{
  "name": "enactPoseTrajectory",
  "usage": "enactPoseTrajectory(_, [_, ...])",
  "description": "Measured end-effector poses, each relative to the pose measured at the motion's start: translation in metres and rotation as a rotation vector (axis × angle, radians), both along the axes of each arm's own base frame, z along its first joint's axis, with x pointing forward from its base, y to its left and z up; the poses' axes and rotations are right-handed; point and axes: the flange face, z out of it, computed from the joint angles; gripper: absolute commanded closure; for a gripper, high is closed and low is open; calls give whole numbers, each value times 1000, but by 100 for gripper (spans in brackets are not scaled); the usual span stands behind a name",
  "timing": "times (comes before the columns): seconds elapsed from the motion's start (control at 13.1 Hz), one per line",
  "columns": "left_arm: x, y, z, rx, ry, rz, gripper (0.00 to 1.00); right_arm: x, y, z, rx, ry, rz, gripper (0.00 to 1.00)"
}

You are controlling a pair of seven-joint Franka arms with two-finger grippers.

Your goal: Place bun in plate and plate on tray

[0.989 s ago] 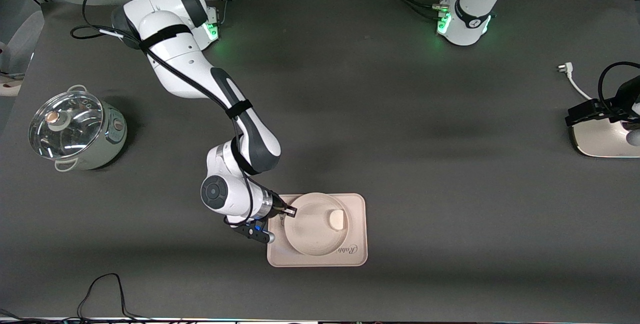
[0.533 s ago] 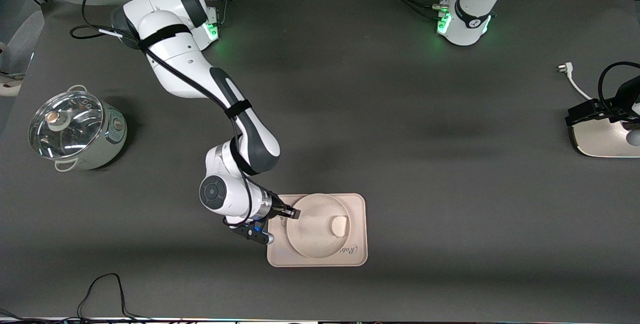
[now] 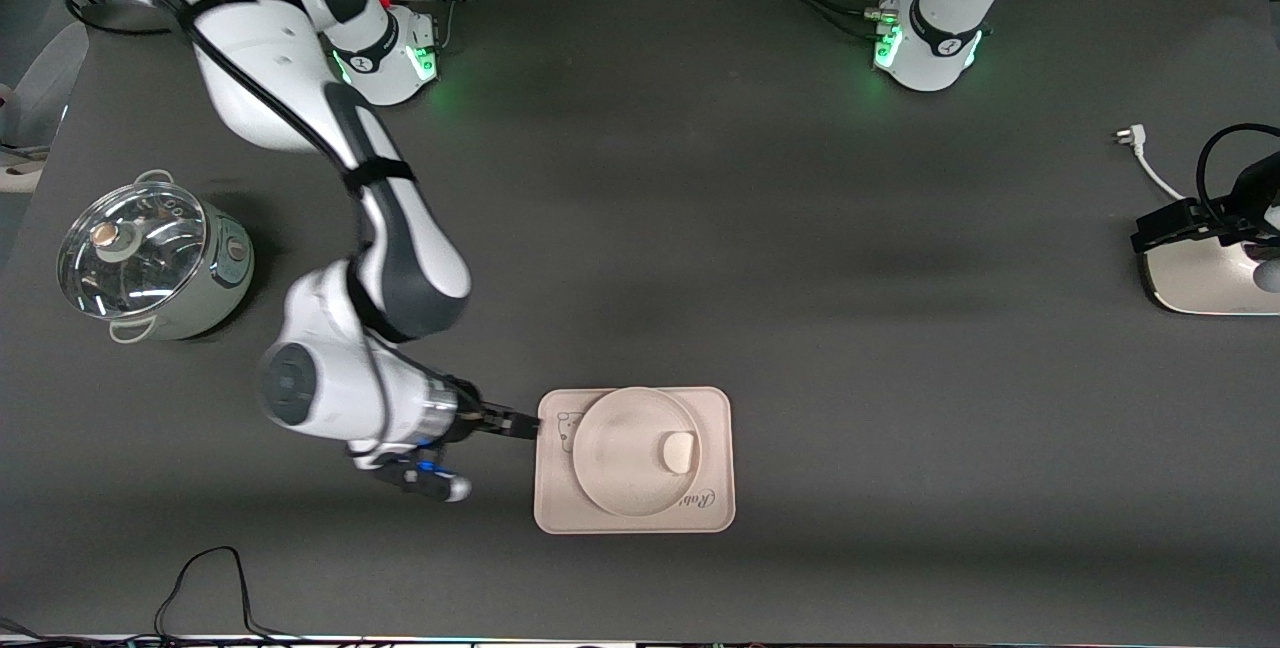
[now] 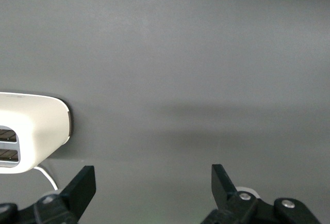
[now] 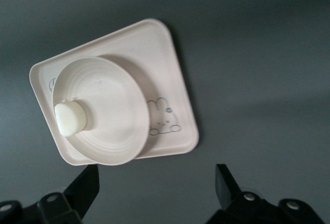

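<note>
On the worktop (image 3: 800, 278), the tray (image 3: 715, 418) carries the plate (image 3: 620, 468) with the bun (image 3: 679, 451). The right claw (image 3: 525, 425) is beside the tray, wide open and empty. The left claw (image 4: 152, 182), open and empty, waits by the toaster (image 3: 1205, 278).

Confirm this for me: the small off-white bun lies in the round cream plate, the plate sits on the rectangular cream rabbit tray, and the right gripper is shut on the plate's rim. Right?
Not quite. The small off-white bun does lie in the round cream plate, which sits on the rectangular cream rabbit tray. But the right gripper is open and apart from the plate, beside the tray's edge. The right wrist view shows its jaws spread wide.
</note>
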Motion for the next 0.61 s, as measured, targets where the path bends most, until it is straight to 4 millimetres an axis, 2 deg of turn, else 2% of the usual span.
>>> enactPoseTrajectory(0.23, [1, 1, 0, 1, -6, 1, 0, -16, -44, 83, -123, -17, 61, 0])
enactPoseTrajectory(0.38, [1, 1, 0, 1, -6, 1, 0, -27, -85, 134, -140, -34, 113, 0])
enactPoseTrajectory(0.53, [1, 1, 0, 1, -5, 1, 0, -37, -127, 169, -160, -46, 121, 0])
enactPoseTrajectory(0.61, [1, 1, 0, 1, -5, 1, 0, -43, -140, 178, -185, -47, 123, 0])
